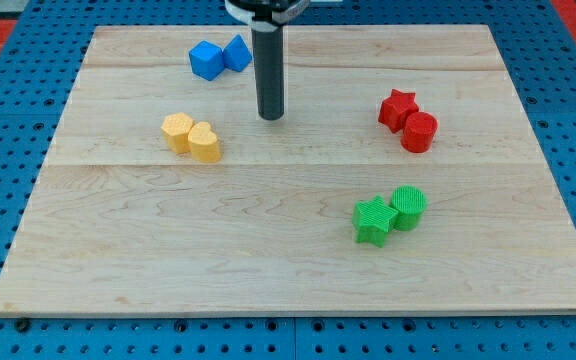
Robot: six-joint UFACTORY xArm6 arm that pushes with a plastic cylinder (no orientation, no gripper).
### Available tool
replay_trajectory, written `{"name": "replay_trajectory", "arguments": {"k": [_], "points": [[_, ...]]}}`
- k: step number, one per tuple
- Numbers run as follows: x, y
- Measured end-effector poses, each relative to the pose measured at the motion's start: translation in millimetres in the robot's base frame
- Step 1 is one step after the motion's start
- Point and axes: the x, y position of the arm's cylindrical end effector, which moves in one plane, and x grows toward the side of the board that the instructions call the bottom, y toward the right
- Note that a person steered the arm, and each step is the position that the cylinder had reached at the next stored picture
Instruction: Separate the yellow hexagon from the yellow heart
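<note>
The yellow hexagon (177,131) lies on the wooden board at the view's left, touching the yellow heart (205,143), which sits just to its right and slightly lower. My tip (271,116) is the lower end of the dark rod that comes down from the view's top. It stands to the right of the yellow pair and a little above it, with a clear gap to the heart. It touches no block.
A blue cube (206,60) and a blue block (237,53) touch at the view's top, left of the rod. A red star (398,108) and red cylinder (419,132) sit at the right. A green star (373,221) and green cylinder (407,207) sit lower right.
</note>
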Motion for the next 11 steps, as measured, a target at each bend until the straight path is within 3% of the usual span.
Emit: {"name": "replay_trajectory", "arguments": {"k": [1,3,6,8,10,11], "points": [[-28,-5],[-41,-10],[32,-28],[0,-100],[105,-133],[84,-129]]}}
